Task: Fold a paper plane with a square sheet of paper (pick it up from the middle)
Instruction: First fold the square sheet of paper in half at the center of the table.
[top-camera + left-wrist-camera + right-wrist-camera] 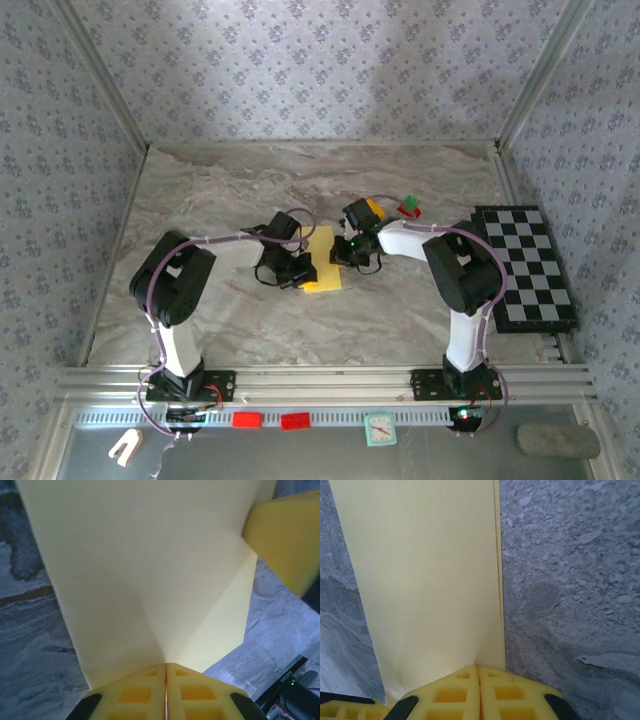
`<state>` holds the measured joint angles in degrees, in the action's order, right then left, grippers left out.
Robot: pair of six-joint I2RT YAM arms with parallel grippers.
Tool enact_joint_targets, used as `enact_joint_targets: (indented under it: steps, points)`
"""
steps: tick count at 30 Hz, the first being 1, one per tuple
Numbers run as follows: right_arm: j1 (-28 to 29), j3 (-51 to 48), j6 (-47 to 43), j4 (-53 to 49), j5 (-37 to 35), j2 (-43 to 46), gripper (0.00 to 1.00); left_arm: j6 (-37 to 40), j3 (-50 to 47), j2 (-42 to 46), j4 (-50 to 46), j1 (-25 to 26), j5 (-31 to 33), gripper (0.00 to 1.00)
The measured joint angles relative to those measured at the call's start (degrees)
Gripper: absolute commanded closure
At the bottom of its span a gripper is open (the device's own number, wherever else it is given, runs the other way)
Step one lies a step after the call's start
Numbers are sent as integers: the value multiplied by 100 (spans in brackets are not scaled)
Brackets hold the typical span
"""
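The left claw [166, 692] is seen shut, its yellow pads pinched on the near edge of the sheet [140, 565]. The right claw [479, 692] is likewise clamped on the sheet from the opposite side. The yellow sheet is held between them at the middle of the table [570, 580] — doubled along one long edge, with a slanting crease shown in the left wrist view. An early fold is judged to be in hand. Next, one edge would need to be carried over and pressed flat — with the other claw used as anchor.
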<state>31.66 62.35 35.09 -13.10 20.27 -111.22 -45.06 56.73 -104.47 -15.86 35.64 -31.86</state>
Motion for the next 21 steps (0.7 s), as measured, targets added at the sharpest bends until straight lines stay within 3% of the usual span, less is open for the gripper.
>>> enact_joint_targets:
  steps: [21]
  points:
    - [-4, 0, 0, 0, 7, 0, 92, 297, -922, 640, 179, -245, 15, 91]
